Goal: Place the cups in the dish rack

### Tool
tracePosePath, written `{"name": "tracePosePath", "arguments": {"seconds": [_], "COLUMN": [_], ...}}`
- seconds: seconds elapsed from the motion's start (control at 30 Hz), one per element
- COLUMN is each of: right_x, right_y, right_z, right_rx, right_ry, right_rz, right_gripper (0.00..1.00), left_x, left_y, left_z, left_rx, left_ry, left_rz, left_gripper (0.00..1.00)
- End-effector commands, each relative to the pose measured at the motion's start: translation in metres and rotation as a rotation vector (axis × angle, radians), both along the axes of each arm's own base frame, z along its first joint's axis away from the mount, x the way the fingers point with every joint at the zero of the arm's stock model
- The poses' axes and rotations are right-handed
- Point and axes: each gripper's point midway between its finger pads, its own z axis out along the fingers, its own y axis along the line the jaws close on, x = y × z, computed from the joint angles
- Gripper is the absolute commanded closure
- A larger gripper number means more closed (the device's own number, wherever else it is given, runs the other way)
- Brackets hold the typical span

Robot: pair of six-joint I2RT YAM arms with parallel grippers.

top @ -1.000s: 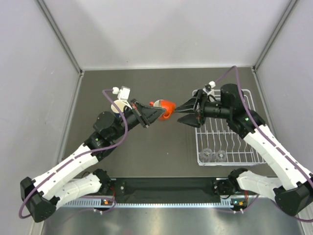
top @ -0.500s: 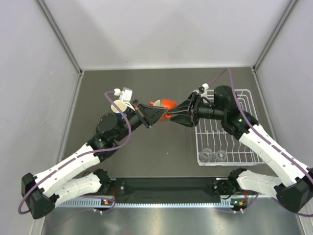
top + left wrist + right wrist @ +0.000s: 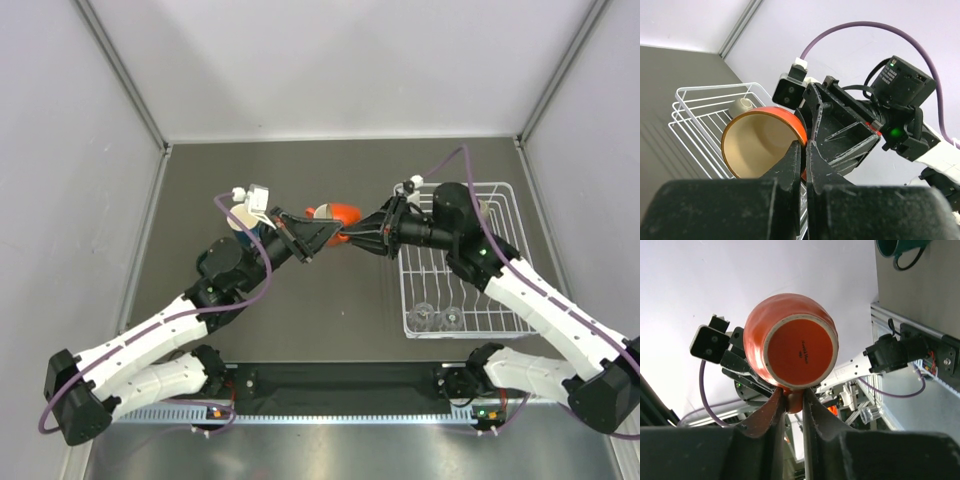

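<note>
Now our left gripper (image 3: 802,150) clenches the mug (image 3: 790,340) by its rim, our right gripper (image 3: 792,396) its handle; a mistimed release could drop it short of the rack (image 3: 505,188)

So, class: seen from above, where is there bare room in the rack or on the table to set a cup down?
Free: dish rack bars between the two clear glasses and the right arm; the table patch between the two arms. Crowded: around the orange mug, where left gripper and right gripper meet.
</note>
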Motion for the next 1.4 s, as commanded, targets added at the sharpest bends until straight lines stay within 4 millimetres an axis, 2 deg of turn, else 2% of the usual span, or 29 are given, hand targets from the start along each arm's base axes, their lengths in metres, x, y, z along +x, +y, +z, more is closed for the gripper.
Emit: {"name": "tracePosePath", "arguments": {"seconds": [0.0,0.2,0.27,0.3,0.4,0.43,0.53,0.7,0.73,0.8,0.83,0.87,0.9,0.93,0.97,1.0,1.03,1.07,1.1,1.13,1.17,1.23,1.37], "right_x": [-0.004,-0.008,-0.009,-0.009,-0.011,-0.012,-0.012,-0.006,-0.006,0.005,0.010,0.016,0.020,0.023,0.031,0.034,0.045,0.044,0.048,0.058,0.061,0.072,0.088], "right_y": [0.005,-0.001,-0.003,-0.005,-0.007,-0.007,-0.010,-0.023,-0.027,-0.038,-0.051,-0.056,-0.063,-0.081,-0.088,-0.099,-0.118,-0.130,-0.141,-0.161,-0.172,-0.203,-0.246], "right_z": [0.003,0.002,0.000,-0.003,-0.007,-0.007,-0.011,-0.020,-0.031,-0.039,-0.060,-0.060,-0.066,-0.089,-0.090,-0.099,-0.109,-0.118,-0.124,-0.131,-0.138,-0.148,-0.165], "right_rx": [0.039,0.078,0.079,0.076,0.073,0.074,0.072,0.026,-0.028,-0.100,-0.203,-0.249,-0.301,-0.437,-0.500,-0.574,-0.682,-0.763,-0.824,-0.925,-0.999,-1.154,-1.376], "right_ry": [-0.015,-0.054,-0.050,-0.045,-0.039,-0.038,-0.035,-0.057,-0.069,-0.082,-0.077,-0.092,-0.101,-0.094,-0.107,-0.098,-0.124,-0.087,-0.083,-0.101,-0.075,-0.056,0.019], "right_rz": [-0.001,-0.018,-0.031,-0.038,-0.035,-0.034,-0.046,-0.075,-0.070,-0.099,-0.113,-0.123,-0.134,-0.154,-0.169,-0.182,-0.227,-0.233,-0.250,-0.297,-0.299,-0.360,-0.439], "right_gripper": [0.99,1.00,1.00,1.00,1.00,1.00,1.00,1.00,1.00,1.00,1.00,1.00,1.00,1.00,1.00,1.00,1.00,1.00,1.00,1.00,1.00,1.00,1.00], "left_x": [-0.024,-0.030,-0.029,-0.027,-0.023,-0.021,-0.018,-0.008,-0.008,-0.002,-0.002,-0.001,0.003,0.004,0.002,0.002,0.001,0.000,-0.003,-0.004,-0.005,-0.009,-0.014], "left_y": [-0.005,-0.005,-0.001,-0.001,0.007,0.009,0.023,0.049,0.058,0.072,0.079,0.085,0.094,0.098,0.104,0.107,0.107,0.108,0.111,0.108,0.108,0.108,0.110], "left_z": [0.038,0.028,0.026,0.019,0.013,0.010,0.012,0.000,0.001,-0.012,-0.013,-0.028,-0.032,-0.037,-0.046,-0.049,-0.054,-0.049,-0.060,-0.066,-0.061,-0.073,-0.078], "left_rx": [-0.120,-0.102,-0.091,-0.069,-0.051,-0.045,-0.052,-0.035,-0.041,-0.014,-0.014,0.042,0.031,0.045,0.083,0.104,0.136,0.148,0.206,0.243,0.257,0.337,0.417], "left_ry": [-0.098,-0.062,-0.043,-0.017,0.018,0.027,0.038,0.089,0.091,0.154,0.175,0.233,0.284,0.318,0.376,0.396,0.418,0.424,0.451,0.470,0.475,0.506,0.513], "left_rz": [-0.092,-0.114,-0.094,-0.084,-0.042,-0.029,0.033,0.172,0.201,0.275,0.301,0.331,0.384,0.405,0.429,0.443,0.450,0.447,0.450,0.445,0.439,0.431,0.413], "left_gripper": [1.00,1.00,0.92,0.76,0.48,0.44,0.37,0.32,0.31,0.26,0.24,0.23,0.23,0.23,0.23,0.23,0.23,0.23,0.24,0.23,0.23,0.23,0.23]}}
